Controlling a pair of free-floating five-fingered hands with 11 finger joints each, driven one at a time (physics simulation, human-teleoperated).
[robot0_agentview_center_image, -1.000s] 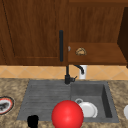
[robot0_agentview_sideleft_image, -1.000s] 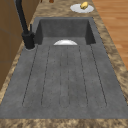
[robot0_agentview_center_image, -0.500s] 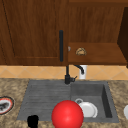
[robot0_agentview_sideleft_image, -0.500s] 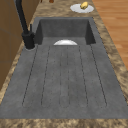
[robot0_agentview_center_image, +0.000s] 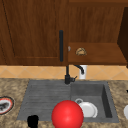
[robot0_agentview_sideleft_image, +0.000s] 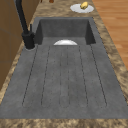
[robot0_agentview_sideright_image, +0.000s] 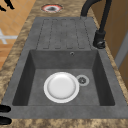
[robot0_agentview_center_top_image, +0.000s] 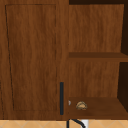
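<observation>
Hands first, nearest the front edge: left hand hangs at the front lip of the drainboard, touching nothing; can't tell if it's spread or curled. Right hand sits just off the sink's front right corner, also w/ nothing in it, and its state can't be made out either. Red ball shows low in front view, just right of the left hand but apart from it; what it rests on isn't clear.

Next back, white plate lies flat on the basin floor beside the drain, untouched. Red-rimmed plate sits on the counter at far left; a plate w/ a yellow item at far right.

Farther: black faucet, then closed cabinet door and an open shelf w/ a small brown item.

So far nothing is gripped or lifted; everything is left to handle
</observation>
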